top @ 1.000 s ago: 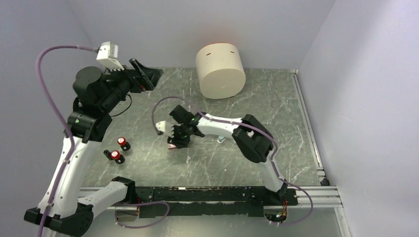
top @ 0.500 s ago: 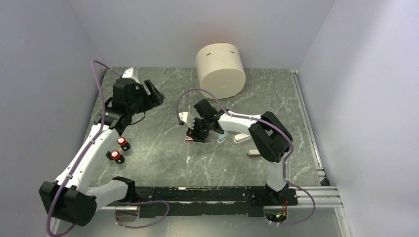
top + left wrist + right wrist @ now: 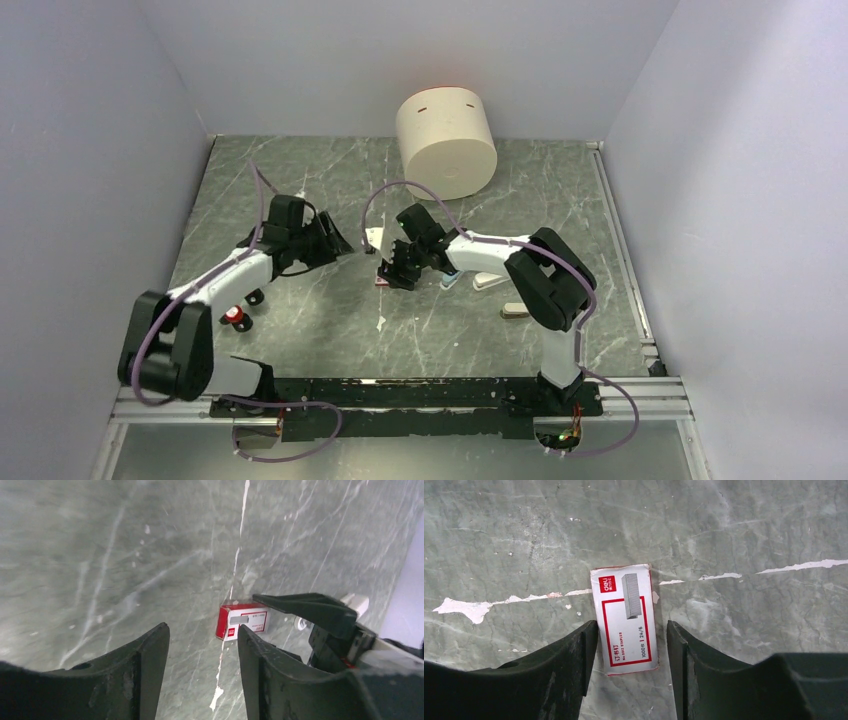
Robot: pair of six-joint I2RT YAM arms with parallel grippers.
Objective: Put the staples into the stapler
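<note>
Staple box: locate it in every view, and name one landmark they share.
Top external: box mid-table, partly under the right end effector.
Left wrist: box right of centre, past the left fingers.
Right wrist: box at centre, between the right fingers.
Shared landmark: the right end effector.

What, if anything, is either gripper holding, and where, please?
Nothing is held: the staples box lies flat on the table between the right gripper's open fingers, and the left gripper is empty.
</note>
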